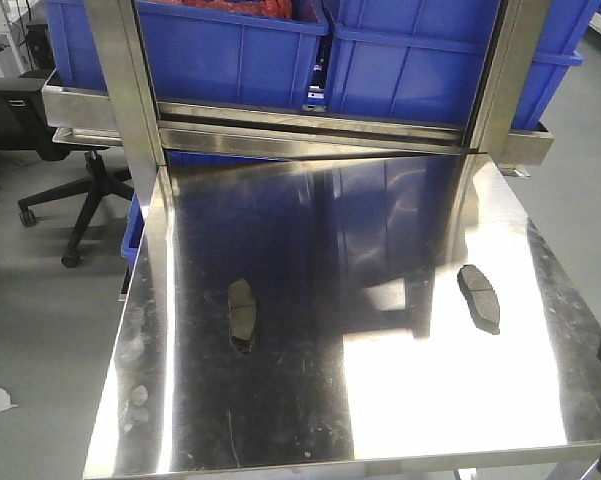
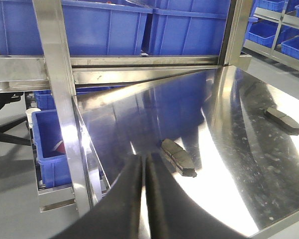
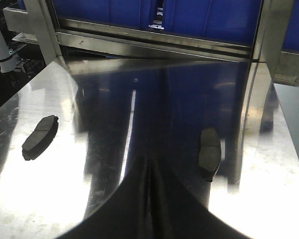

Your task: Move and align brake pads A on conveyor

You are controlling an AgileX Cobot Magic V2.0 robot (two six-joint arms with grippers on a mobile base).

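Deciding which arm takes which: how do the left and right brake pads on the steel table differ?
The left pad lies on the table's left half; the right pad lies on its right half. The left pad runs almost straight away from the robot; the right pad slants more, its near end turned outward. Both lie flat on the steel table, grooved face up.

Front camera looks down – wrist cameras low, sharing the table (image 1: 310, 420)

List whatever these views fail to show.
- Conveyor: in no view; only the steel table shows.
- Other brake pads: out of frame everywhere; just the left brake pad and right brake pad appear.
- Blue bins: contents cut off by the front view's top edge.
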